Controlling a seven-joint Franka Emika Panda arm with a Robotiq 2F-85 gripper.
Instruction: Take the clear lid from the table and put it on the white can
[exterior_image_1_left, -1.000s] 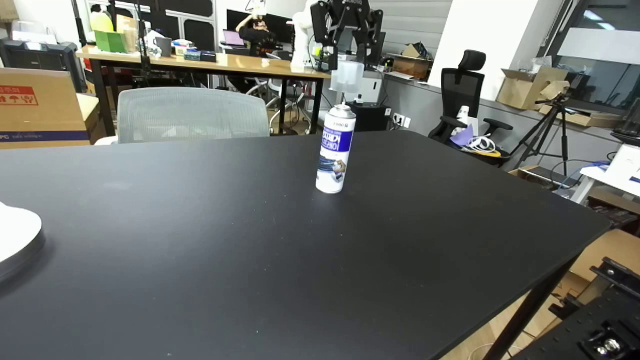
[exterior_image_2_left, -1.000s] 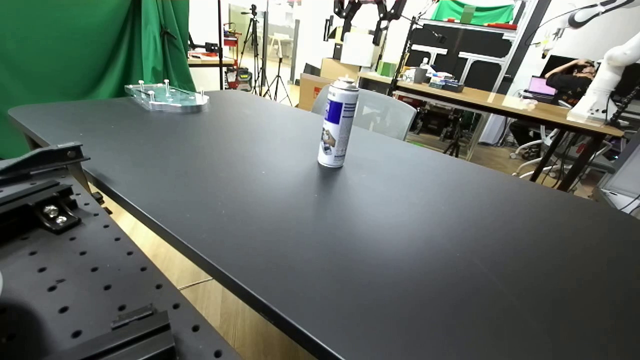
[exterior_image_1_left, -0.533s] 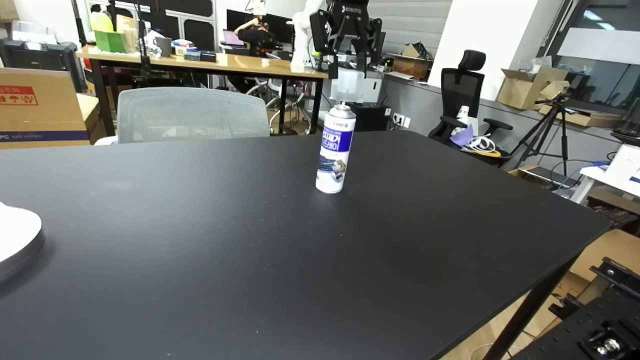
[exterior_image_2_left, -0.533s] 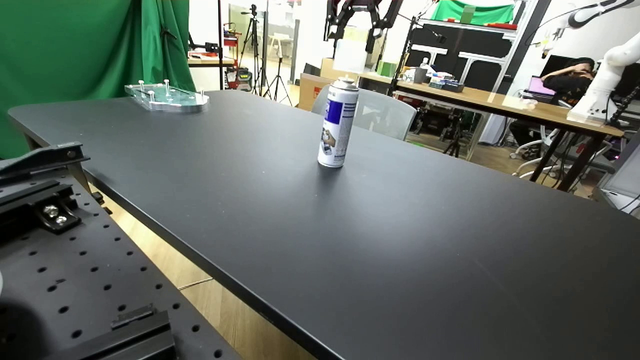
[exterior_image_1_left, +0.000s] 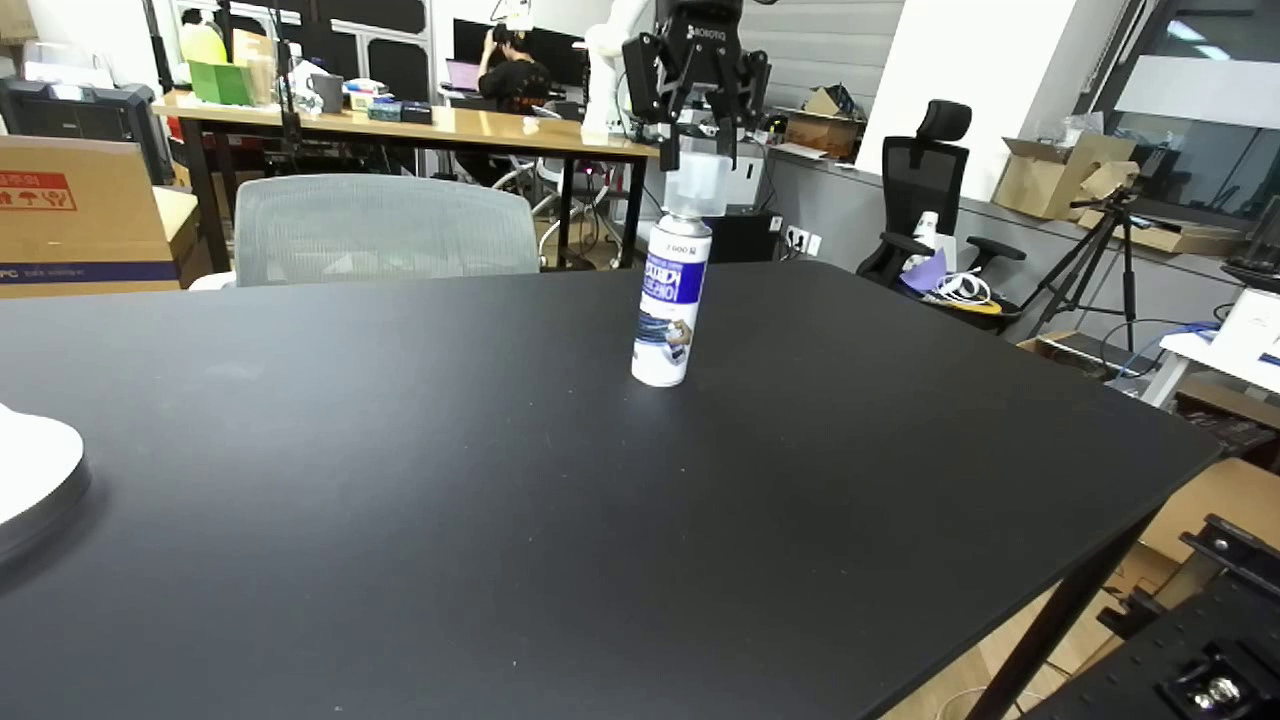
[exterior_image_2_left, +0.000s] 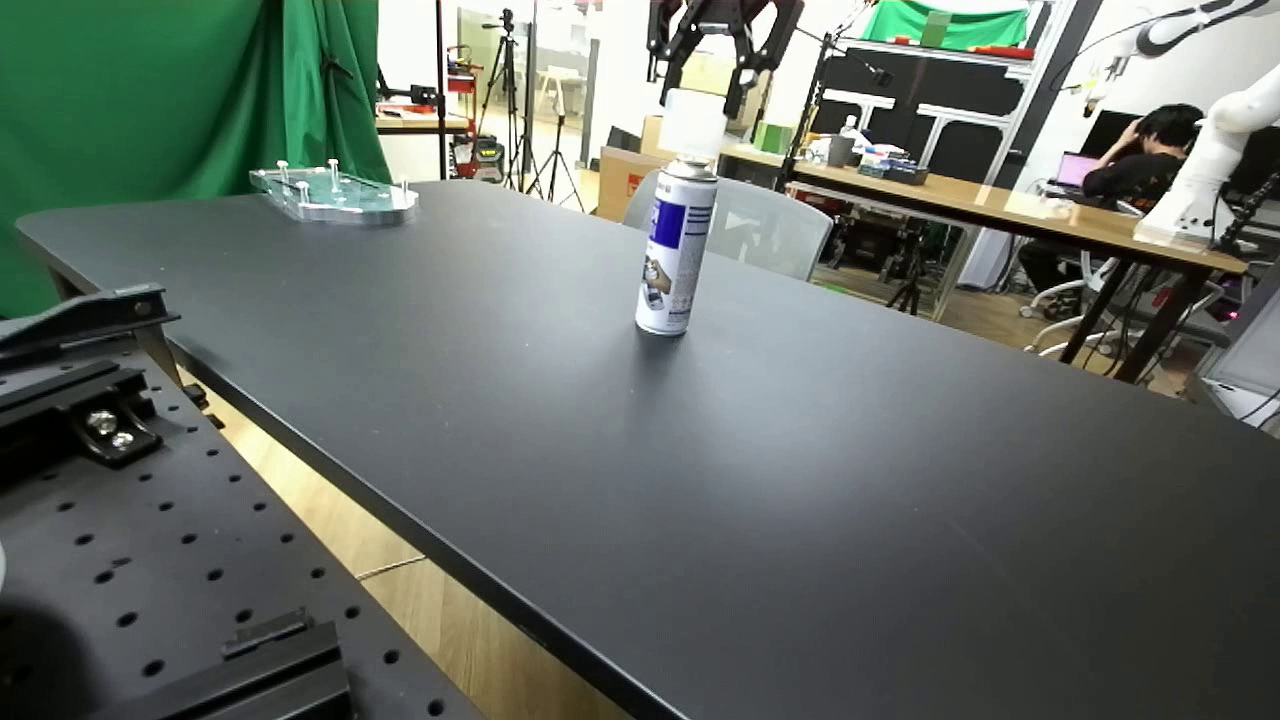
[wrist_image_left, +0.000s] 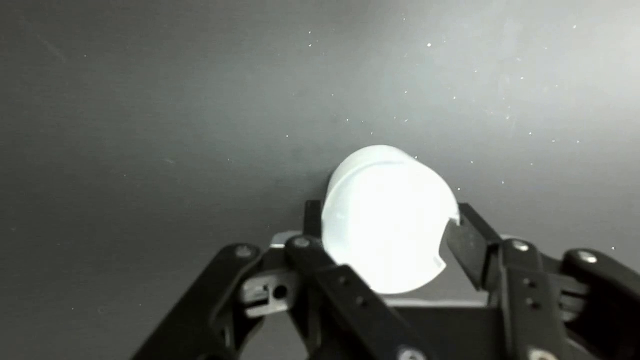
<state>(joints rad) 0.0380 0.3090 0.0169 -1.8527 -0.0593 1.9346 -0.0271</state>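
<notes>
Over the white can (exterior_image_2_left: 677, 250), your tool (exterior_image_1_left: 699, 157) is gripping the clear lid (wrist_image_left: 390, 220); if it is sitting too far left or right, pressing down could be toppling the can.

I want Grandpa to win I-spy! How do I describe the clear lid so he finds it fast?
Find the big, black table, where a tall, white, blue-labelled can stands upright. At the can's top, between black, jointed fingers, is a short, round, cloudy plastic lid. Unlike the can, it's partly see-through and shows no label.
</notes>
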